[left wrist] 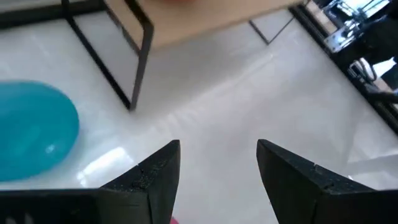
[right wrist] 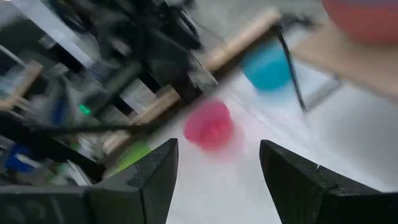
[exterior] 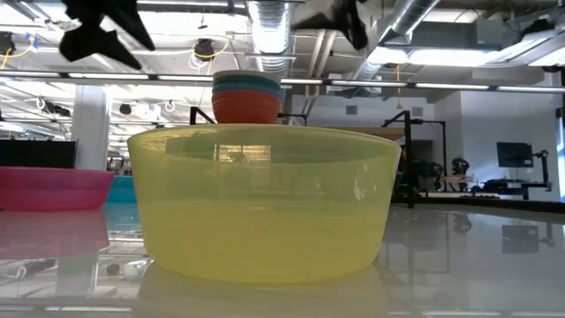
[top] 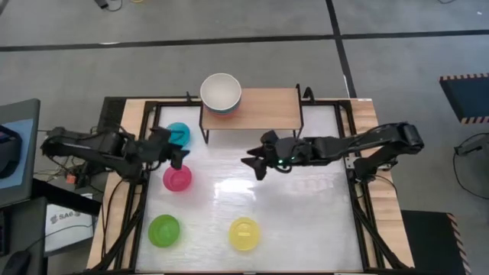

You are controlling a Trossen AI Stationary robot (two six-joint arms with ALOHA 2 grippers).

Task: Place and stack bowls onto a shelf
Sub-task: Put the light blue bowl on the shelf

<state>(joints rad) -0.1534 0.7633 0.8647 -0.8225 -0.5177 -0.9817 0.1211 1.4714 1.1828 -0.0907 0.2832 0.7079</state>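
The shelf (top: 263,107) stands at the table's far side. On its left end is a stack of larger bowls (top: 221,93), white on top and red at the bottom (exterior: 248,106). The cyan bowl (top: 178,134) sits on the table beside the shelf's left leg. Nearer lie the magenta bowl (top: 177,179), the lime green bowl (top: 163,230) and the yellow bowl (top: 244,234). My left gripper (top: 177,157) hovers open between the cyan and magenta bowls (left wrist: 217,149). My right gripper (top: 256,166) is open above mid-table, in front of the shelf (right wrist: 217,146). Both hold nothing.
A black frame (top: 130,191) and wooden boards edge the white table. The shelf's thin black legs (left wrist: 140,56) stand close to the cyan bowl (left wrist: 31,134). In the low view the yellow bowl (exterior: 265,203) fills the foreground. Bare tabletop (top: 313,214) lies at the right.
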